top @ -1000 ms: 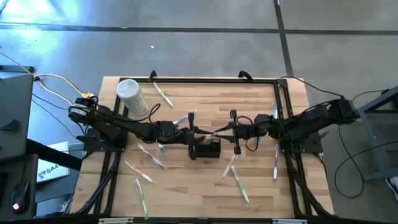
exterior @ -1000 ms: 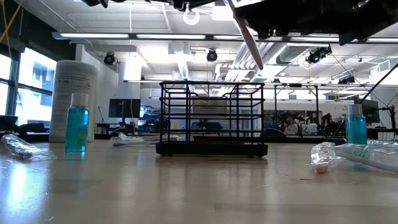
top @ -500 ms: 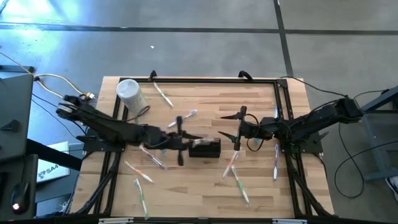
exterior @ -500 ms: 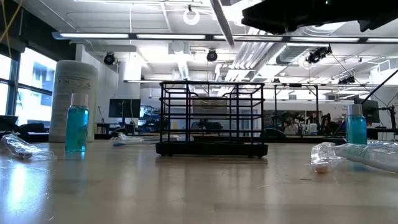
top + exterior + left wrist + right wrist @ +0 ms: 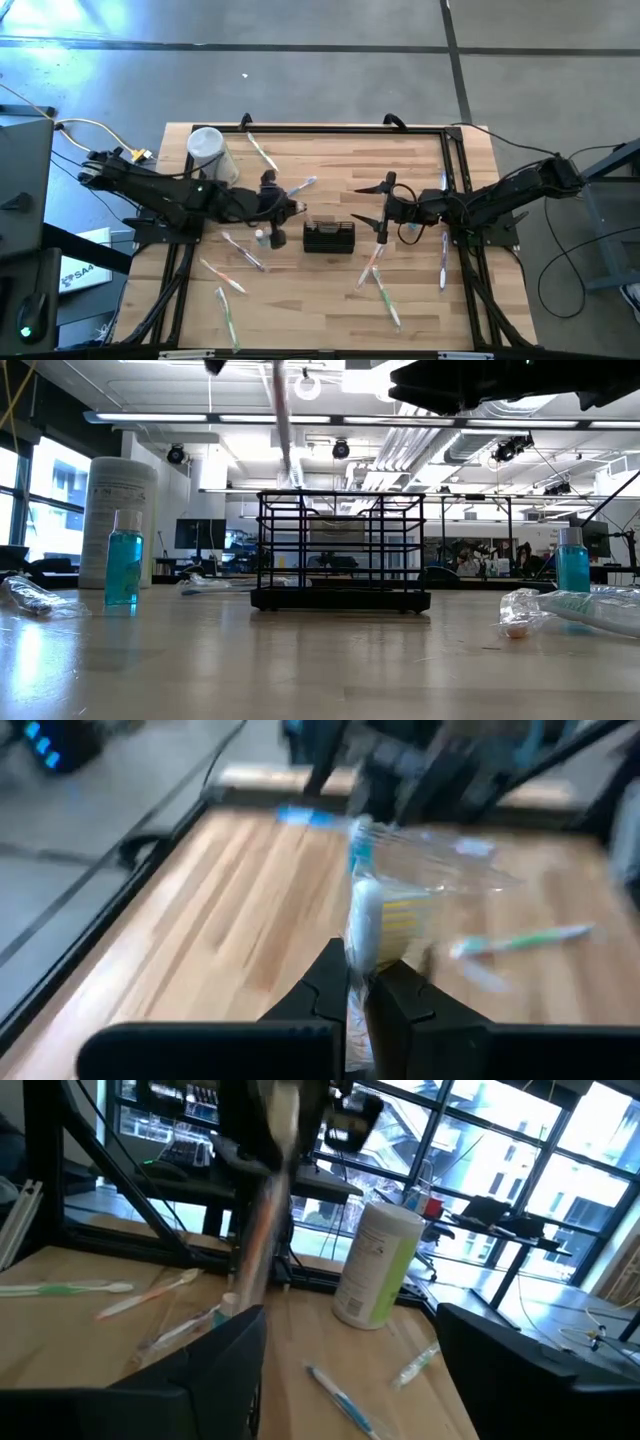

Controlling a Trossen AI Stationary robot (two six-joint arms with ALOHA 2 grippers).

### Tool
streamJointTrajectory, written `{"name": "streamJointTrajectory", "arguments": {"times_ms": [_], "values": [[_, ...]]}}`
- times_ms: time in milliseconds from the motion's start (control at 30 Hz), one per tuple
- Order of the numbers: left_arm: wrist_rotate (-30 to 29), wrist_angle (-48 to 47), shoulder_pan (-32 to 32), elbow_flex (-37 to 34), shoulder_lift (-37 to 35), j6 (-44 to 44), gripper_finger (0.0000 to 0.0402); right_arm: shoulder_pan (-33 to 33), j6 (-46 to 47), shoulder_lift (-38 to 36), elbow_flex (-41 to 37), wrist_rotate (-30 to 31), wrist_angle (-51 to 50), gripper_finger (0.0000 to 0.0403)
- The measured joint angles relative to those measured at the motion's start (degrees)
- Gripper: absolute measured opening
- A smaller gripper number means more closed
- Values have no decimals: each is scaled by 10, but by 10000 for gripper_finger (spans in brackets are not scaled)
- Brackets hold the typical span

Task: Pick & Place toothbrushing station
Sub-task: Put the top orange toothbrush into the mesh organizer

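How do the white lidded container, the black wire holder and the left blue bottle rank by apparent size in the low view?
1. Black wire holder.
2. White lidded container.
3. Left blue bottle, though nearness to the camera may flatter it.

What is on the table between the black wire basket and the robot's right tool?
In the high view, only bare wooden table lies between the black wire basket and the right tool.

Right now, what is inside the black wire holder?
The black wire holder looks empty: through its bars only the room behind shows. Its low base rim could hide something small.
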Motion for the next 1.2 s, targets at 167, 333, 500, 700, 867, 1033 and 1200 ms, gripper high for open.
{"name": "streamJointTrajectory", "arguments": {"times_ms": [167,333,500,700,867,1033,1200], "values": [[7,16,1,-1,17,-13,9,0,8,0,0,-12,-3,283],[7,5,20,0,19,-38,9,0,10,0,0,-38,-4,283],[11,-8,40,0,45,-48,9,0,13,0,0,-53,-8,283],[48,8,53,0,78,-61,9,0,13,0,0,-53,-12,283],[48,9,51,0,98,-76,9,0,13,0,0,-64,-16,283],[25,13,52,0,117,-86,9,0,13,0,0,-64,-22,283],[21,36,51,-14,120,-91,9,0,13,0,0,-64,-26,283]]}}
